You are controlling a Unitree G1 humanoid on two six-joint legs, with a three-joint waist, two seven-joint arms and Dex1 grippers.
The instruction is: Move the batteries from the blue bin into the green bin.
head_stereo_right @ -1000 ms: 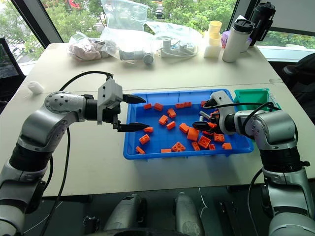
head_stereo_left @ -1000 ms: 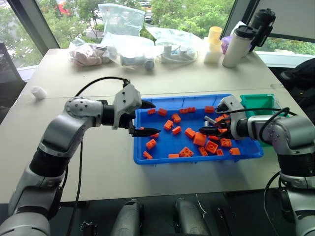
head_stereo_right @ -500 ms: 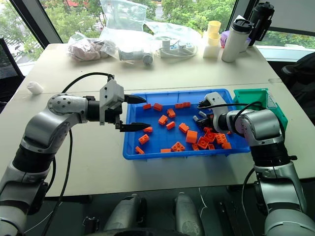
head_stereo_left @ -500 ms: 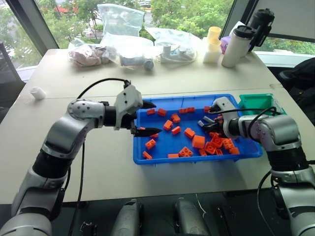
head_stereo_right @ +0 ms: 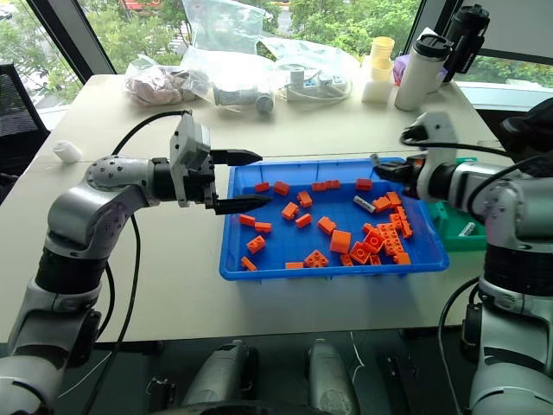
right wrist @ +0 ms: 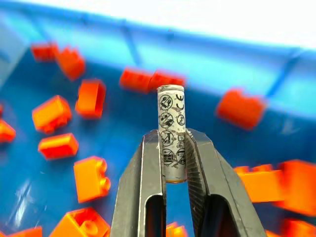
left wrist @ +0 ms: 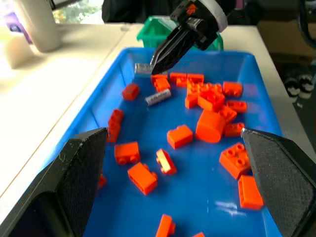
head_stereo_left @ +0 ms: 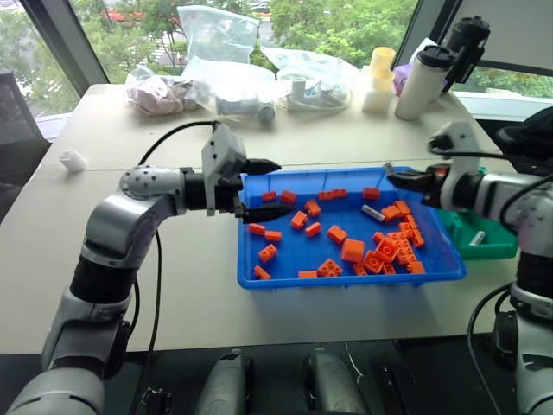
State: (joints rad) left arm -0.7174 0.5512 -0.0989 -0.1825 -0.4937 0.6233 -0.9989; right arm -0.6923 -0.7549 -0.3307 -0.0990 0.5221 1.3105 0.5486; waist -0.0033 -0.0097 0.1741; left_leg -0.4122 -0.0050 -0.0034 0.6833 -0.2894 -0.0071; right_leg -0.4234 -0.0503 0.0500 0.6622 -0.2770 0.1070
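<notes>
My right gripper [right wrist: 171, 136] is shut on a small silver-grey battery [right wrist: 171, 123] that sticks out past its tips. It hovers above the far right corner of the blue bin [head_stereo_left: 346, 281], near the green bin [head_stereo_left: 501, 244]. Another battery [head_stereo_left: 372, 213] lies in the blue bin among orange bricks [head_stereo_left: 350, 251]. One more battery [head_stereo_left: 476, 237] lies inside the green bin. My left gripper [head_stereo_left: 270, 187] stands open over the blue bin's left edge, holding nothing.
At the back of the table are plastic bags [head_stereo_left: 225, 78], a white flask [head_stereo_left: 422, 79], a black bottle [head_stereo_left: 464, 39] and a cream cup [head_stereo_left: 377, 78]. A small white object [head_stereo_left: 72, 160] lies far left. Bare table lies left of the bins and in front of them.
My right gripper shut on a battery among the bricks, then rose out of the blue bin and moved right toward the green bin. The left gripper lifted slightly and stayed open.
</notes>
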